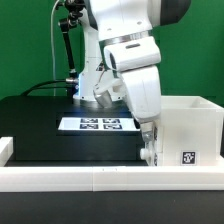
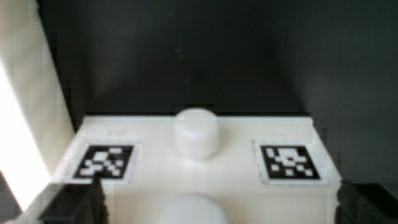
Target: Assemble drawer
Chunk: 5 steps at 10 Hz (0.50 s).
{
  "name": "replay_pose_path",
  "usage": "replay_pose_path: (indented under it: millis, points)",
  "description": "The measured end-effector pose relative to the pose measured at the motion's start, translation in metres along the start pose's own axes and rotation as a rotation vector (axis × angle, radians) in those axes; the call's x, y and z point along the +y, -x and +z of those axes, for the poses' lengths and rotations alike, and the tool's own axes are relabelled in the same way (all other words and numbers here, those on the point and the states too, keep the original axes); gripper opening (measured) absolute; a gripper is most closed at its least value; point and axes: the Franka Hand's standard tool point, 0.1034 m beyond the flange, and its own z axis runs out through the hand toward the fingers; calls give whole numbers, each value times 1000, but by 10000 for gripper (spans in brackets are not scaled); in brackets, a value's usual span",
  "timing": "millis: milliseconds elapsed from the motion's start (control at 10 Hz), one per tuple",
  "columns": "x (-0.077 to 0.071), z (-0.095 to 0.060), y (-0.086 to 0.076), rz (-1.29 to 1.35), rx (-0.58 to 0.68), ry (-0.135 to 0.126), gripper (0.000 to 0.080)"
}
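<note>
- Right, arm (image 1: 130, 60) reaches down from the top of the exterior view, wrist tilted toward the near side of the table (image 1: 40, 125).
- Claw (image 1: 148, 148) sits low at the near edge, right up against the left wall of the drawer housing (image 1: 190, 125); exact contact is hard to tell at this resolution.
- Claw state: open. The exterior view is too small to read the fingers; the wrist view shows only dark finger stubs (image 2: 68, 205) at the frame's lower corners, with a wide gap between them.
- Drawer housing: tall white open-topped box, upright, at the exterior view's right, near side. A black-and-white tag (image 1: 188, 157) is on its near face, low.
- Low white rail (image 1: 70, 178) runs along the table's near edge; the housing stands just behind it.
- Marker board (image 1: 97, 124) lies flat mid-table, left of the claw and farther back, apart from the housing.
- Wrist view: white plastic surface (image 2: 196, 150) just below the camera, two square tags (image 2: 111, 163) (image 2: 290, 164) on it, a rounded white knob (image 2: 196, 132) between them. Black table beyond it, a white wall along one side.
- Blurry; I can't say which drawer part that tagged surface belongs to.
</note>
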Motion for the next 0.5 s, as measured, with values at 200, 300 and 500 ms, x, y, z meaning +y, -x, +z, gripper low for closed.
replay_pose_path:
  millis: [200,300,500]
  points:
    - [2,-6,19,16,-12,1,648]
    - [3,-12,30,34,-18,10,648]
    - [-7,-18,46,84,-29,25,648]
